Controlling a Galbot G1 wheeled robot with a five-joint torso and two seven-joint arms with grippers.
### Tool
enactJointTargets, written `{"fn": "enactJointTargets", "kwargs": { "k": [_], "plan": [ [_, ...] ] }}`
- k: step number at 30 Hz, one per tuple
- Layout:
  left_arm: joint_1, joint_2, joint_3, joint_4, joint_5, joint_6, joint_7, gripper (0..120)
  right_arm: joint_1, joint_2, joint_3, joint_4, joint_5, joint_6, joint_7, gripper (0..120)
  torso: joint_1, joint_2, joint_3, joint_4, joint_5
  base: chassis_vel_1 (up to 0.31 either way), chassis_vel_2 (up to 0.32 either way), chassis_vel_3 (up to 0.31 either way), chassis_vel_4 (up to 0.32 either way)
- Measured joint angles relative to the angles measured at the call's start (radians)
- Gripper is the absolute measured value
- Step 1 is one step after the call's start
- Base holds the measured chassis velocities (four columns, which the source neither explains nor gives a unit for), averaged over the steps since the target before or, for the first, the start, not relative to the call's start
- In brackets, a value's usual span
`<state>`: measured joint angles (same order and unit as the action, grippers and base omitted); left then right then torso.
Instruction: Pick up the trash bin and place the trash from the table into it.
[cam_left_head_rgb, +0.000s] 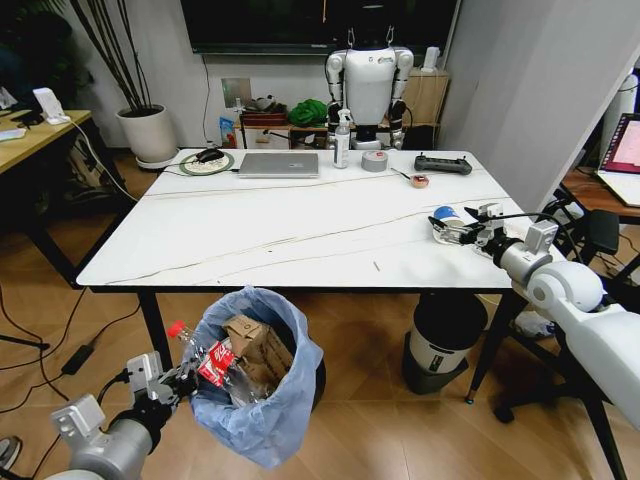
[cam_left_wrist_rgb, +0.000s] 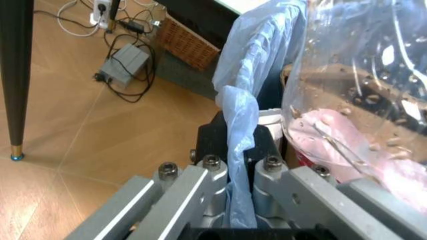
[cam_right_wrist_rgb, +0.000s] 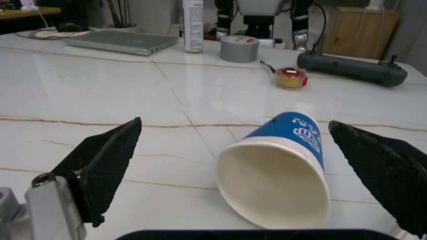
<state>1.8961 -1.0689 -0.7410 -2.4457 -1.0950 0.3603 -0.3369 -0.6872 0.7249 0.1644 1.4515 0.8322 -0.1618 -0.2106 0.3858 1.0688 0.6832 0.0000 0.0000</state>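
Head view: the tabletop (cam_left_head_rgb: 300, 240) spans the middle, and the bin (cam_left_head_rgb: 262, 385), lined with a blue bag and holding cardboard and a plastic bottle, hangs below its near edge. The left gripper (cam_left_head_rgb: 172, 385) reaches in low from the left, its fingers (cam_left_wrist_rgb: 267, 172) clamped on the bin's rim with a fold of bag pinched between them. The right arm stretches over the tabletop's right side; the right gripper (cam_right_wrist_rgb: 267, 165) has its fingers (cam_right_wrist_rgb: 107, 160) spread wide on either side of the blue cup (cam_right_wrist_rgb: 283, 167), which lies on its side, mouth towards the wrist, untouched.
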Motion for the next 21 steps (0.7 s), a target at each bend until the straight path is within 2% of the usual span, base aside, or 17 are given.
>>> {"fn": "enactJointTargets", "kwargs": {
  "k": [14, 21],
  "plan": [
    [-0.005, -0.002, -0.001, 0.013, -0.002, -0.001, -0.001, 0, 0.088, 0.058, -0.053, -0.203, -0.057, 0.032, -0.052, 100, 0.000, 0.000, 0.000, 0.0000, -0.0002, 0.000, 0.000, 0.000, 0.000],
    [-0.008, -0.002, 0.003, 0.017, -0.003, -0.001, -0.001, 0, 0.105, 0.074, -0.063, -0.269, -0.075, 0.043, -0.076, 79, 0.000, 0.000, 0.000, 0.0000, 0.0000, 0.000, 0.000, 0.000, 0.000]
  ]
}}
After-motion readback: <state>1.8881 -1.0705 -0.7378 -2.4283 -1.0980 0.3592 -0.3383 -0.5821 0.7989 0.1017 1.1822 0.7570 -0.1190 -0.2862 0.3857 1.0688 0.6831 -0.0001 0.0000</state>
